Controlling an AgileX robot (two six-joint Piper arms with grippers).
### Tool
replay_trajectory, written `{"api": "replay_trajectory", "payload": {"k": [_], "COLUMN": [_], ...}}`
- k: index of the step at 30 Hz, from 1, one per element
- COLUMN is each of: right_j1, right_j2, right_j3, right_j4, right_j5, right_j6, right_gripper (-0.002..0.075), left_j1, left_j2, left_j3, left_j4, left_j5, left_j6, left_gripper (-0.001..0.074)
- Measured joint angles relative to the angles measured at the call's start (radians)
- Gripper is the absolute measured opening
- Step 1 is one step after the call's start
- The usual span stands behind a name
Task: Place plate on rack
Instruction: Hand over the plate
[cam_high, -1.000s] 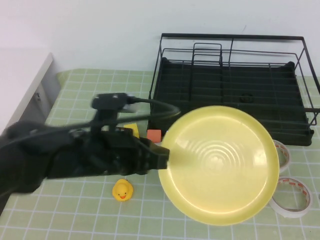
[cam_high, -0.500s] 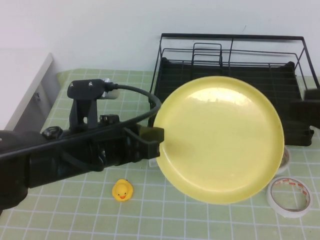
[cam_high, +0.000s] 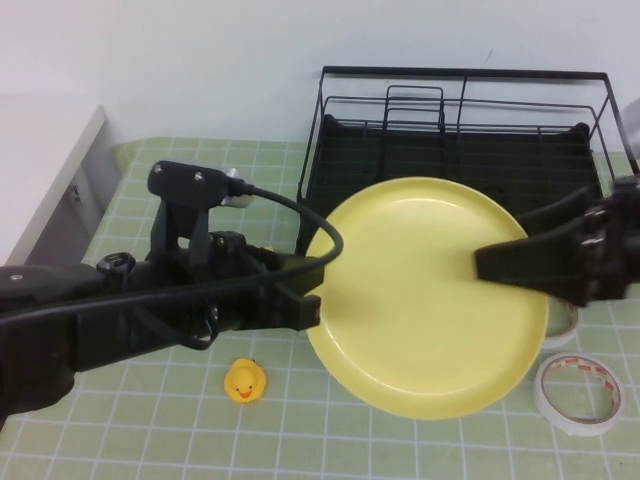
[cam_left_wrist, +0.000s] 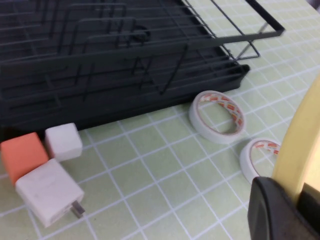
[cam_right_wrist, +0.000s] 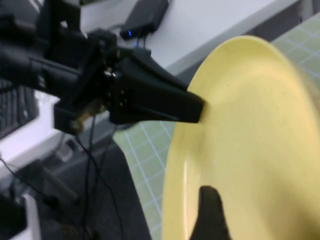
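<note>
Toward the near edge of the bench, a toy duck (cam_high: 245, 381) and a tape roll (cam_high: 578, 393) lie on the mat. Above them, mid-bench, the plate (cam_high: 425, 300) is held off the surface: the left gripper (cam_high: 305, 288) is clamped on its left rim, while the right gripper (cam_high: 490, 263) reaches over its right side, though that claw has not yet closed. The step looks like a handover. Best that the right claw bite firmly before the left lets go. The rack (cam_high: 465, 165) waits along the far edge.
</note>
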Motion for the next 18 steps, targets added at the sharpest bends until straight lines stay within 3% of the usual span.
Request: {"api": "replay_trajectory", "payload": {"k": [5, 7, 10, 14, 18], "right_j1": [0.064, 0.069, 0.071, 0.075, 0.073], "right_j2": [0.026, 0.036, 0.044, 0.069, 0.124], "right_j3": [-0.002, -0.002, -0.002, -0.010, -0.041], "right_j4": [-0.007, -0.007, -0.007, 0.001, -0.011], "right_j5": [-0.109, -0.145, -0.185, -0.187, -0.202], "right_j6": [-0.030, -0.034, -0.036, -0.036, -0.097], "right_gripper": [0.0397, 0.0321, 0.0127, 0.0124, 0.0124], "left_j1": [0.000, 0.000, 0.000, 0.000, 0.000], "left_j2": [0.002, 0.002, 0.002, 0.004, 0.004], "left_j3": [0.000, 0.000, 0.000, 0.000, 0.000], "left_j4": [0.000, 0.000, -0.002, -0.002, -0.004], "left_j5": [0.020, 0.018, 0.000, -0.036, -0.065], "left_j6": [0.026, 0.036, 0.040, 0.045, 0.066], "left_gripper": [0.0004, 0.0004, 0.0006, 0.0020, 0.0164]}}
